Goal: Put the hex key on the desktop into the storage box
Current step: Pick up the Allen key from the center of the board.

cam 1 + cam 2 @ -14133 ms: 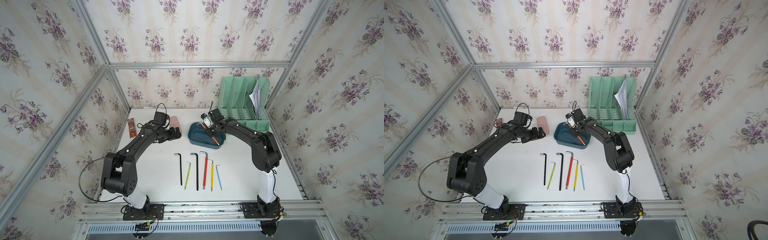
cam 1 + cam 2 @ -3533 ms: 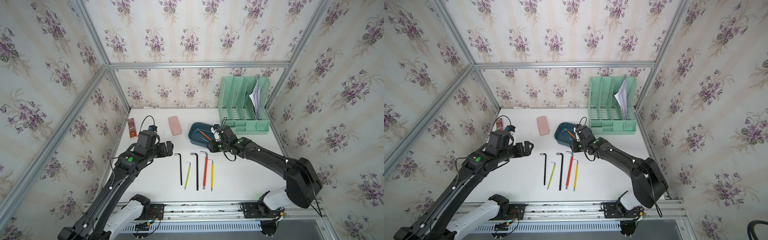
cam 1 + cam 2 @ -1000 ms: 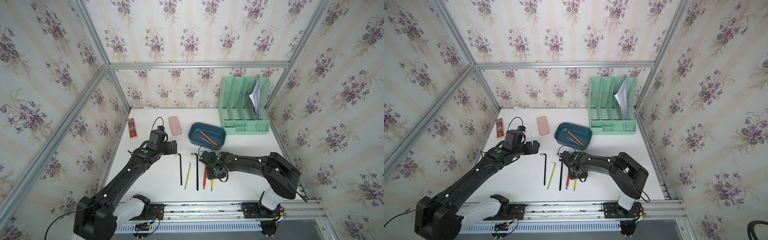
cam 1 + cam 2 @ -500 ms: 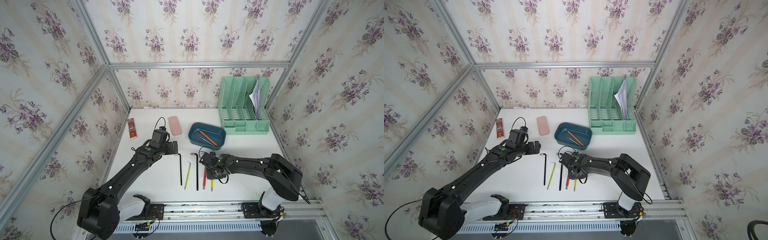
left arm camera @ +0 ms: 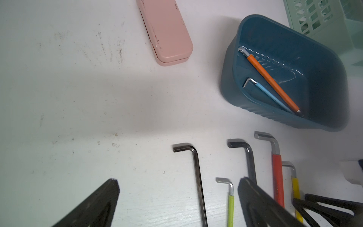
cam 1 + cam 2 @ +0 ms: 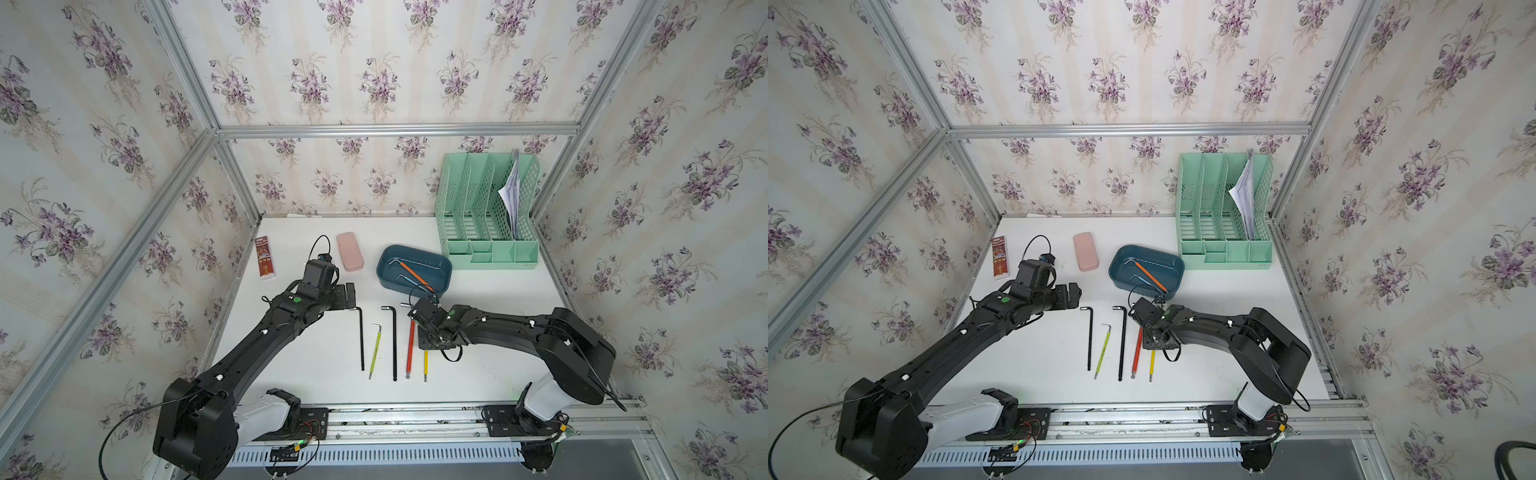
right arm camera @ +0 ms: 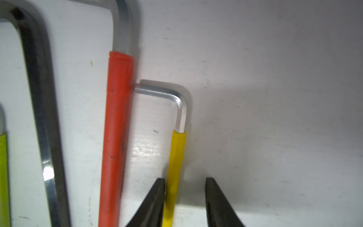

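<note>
Several hex keys lie in a row on the white desktop (image 6: 498,361). My right gripper (image 7: 184,182) is low over the yellow-sleeved hex key (image 7: 177,149), open. Its two fingers straddle the sleeve: one touches it, the other stands apart. In a top view this gripper (image 6: 432,336) covers the key's bent end. The red-sleeved key (image 7: 116,127) lies right beside it. My left gripper (image 5: 177,184) hovers open above the leftmost black key (image 5: 198,176), holding nothing. The teal storage box (image 6: 390,282) sits behind the row with an orange key (image 5: 273,82) and a blue key (image 5: 265,92) inside.
A mint-green file organiser (image 6: 486,216) with papers stands at the back right, close to the box. A pink case (image 6: 350,251) and a small brown packet (image 6: 264,262) lie at the back left. Aluminium rails frame the table.
My right gripper has come down low over the yellow key, its jaws widening. The left gripper has edged slightly towards the black key's bend.
</note>
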Robot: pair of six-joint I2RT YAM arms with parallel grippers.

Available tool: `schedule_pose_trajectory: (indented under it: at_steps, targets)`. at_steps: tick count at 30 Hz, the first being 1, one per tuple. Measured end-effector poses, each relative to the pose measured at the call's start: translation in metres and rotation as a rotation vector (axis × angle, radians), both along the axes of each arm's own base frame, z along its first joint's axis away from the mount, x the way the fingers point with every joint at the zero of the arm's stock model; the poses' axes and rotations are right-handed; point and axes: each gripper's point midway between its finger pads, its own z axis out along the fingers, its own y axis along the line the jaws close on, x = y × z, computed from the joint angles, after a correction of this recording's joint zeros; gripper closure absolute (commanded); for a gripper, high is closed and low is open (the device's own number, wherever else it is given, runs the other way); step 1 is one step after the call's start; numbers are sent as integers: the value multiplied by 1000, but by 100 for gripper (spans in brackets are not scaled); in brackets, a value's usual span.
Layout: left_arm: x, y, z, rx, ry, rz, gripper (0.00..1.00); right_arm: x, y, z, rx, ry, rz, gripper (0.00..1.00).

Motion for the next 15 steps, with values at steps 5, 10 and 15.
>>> schedule_pose_trajectory:
  at_steps: [5,10,15]
  targets:
    - [-3,1,-1,0,3,2,1,1,-23,3,-42,21,-25,59]
    - [-3,1,-2,1,6,2,1,-11,-25,5,-34,81,-12,56]
    - [-3,1,-4,2,11,1,1,-13,-21,2,-30,104,0,56]
